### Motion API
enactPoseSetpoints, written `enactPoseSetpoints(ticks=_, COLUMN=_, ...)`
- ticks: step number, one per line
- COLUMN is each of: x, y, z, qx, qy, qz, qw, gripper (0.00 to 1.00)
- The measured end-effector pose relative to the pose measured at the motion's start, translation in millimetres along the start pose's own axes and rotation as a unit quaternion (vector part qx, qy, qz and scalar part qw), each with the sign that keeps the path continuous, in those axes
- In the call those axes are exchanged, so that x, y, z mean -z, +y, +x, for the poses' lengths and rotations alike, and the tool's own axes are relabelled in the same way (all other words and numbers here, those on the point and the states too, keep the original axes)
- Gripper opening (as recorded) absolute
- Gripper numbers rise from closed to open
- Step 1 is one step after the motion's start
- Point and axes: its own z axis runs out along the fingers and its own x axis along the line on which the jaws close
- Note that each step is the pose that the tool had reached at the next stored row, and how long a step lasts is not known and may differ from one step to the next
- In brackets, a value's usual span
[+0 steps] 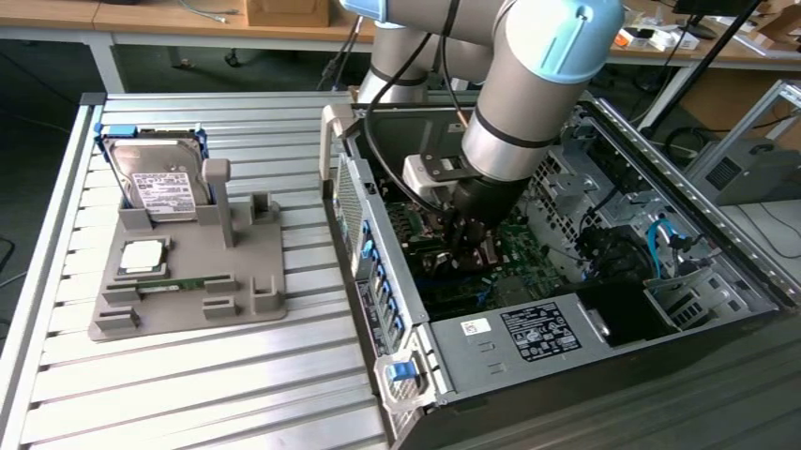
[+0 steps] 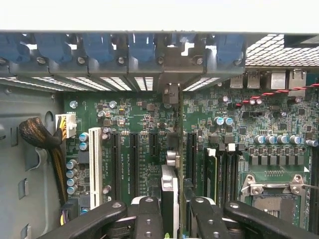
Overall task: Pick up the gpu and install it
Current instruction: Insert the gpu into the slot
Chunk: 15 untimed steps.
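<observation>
In the wrist view the gpu (image 2: 170, 191) is seen edge-on as a thin upright card between my two black fingers (image 2: 149, 219). My gripper (image 2: 174, 221) is shut on it. The card stands over a long expansion slot (image 2: 175, 149) of the green motherboard (image 2: 234, 129). Its silver end bracket (image 2: 171, 94) reaches the case's rear slot openings (image 2: 149, 82). In the exterior view my gripper (image 1: 466, 246) is deep inside the open computer case (image 1: 526, 347), with the dark gpu (image 1: 441, 260) low over the motherboard.
At the exterior view's left, a grey holder (image 1: 188, 281) on the slatted table carries a silver hard drive (image 1: 160, 183), a square processor (image 1: 142, 255) and a green memory stick (image 1: 188, 281). Case walls, drive cages (image 1: 601, 178) and cables (image 2: 40, 137) closely surround the gripper.
</observation>
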Motion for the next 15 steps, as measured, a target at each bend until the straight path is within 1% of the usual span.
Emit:
enactPoseSetpoints(ticks=3, x=0.0, y=0.0, z=-0.1, qx=0.000, qy=-0.0002, qz=0.0001, qw=1.0000, gripper=0.27)
enactPoseSetpoints(ticks=7, x=3.4, y=0.0, z=-0.1, qx=0.000, qy=-0.0001, qz=0.0003, qw=1.0000, gripper=0.27)
enactPoseSetpoints(ticks=10, x=3.5, y=0.0, z=-0.1, qx=0.000, qy=-0.0001, qz=0.0004, qw=1.0000, gripper=0.27)
enactPoseSetpoints(ticks=11, x=3.6, y=0.0, z=-0.1, qx=0.001, qy=0.0004, qz=0.0004, qw=1.0000, gripper=0.27)
enactPoseSetpoints(ticks=12, x=3.6, y=0.0, z=-0.2, qx=0.001, qy=0.0016, qz=0.0003, qw=1.0000, gripper=0.27)
enactPoseSetpoints(ticks=13, x=3.5, y=0.0, z=-0.1, qx=0.000, qy=0.0037, qz=0.0003, qw=1.0000, gripper=0.27)
enactPoseSetpoints(ticks=14, x=3.3, y=0.0, z=-0.1, qx=0.000, qy=0.0052, qz=0.0003, qw=1.0000, gripper=0.27)
enactPoseSetpoints(ticks=15, x=3.2, y=0.0, z=-0.1, qx=0.000, qy=0.0057, qz=0.0002, qw=1.0000, gripper=0.27)
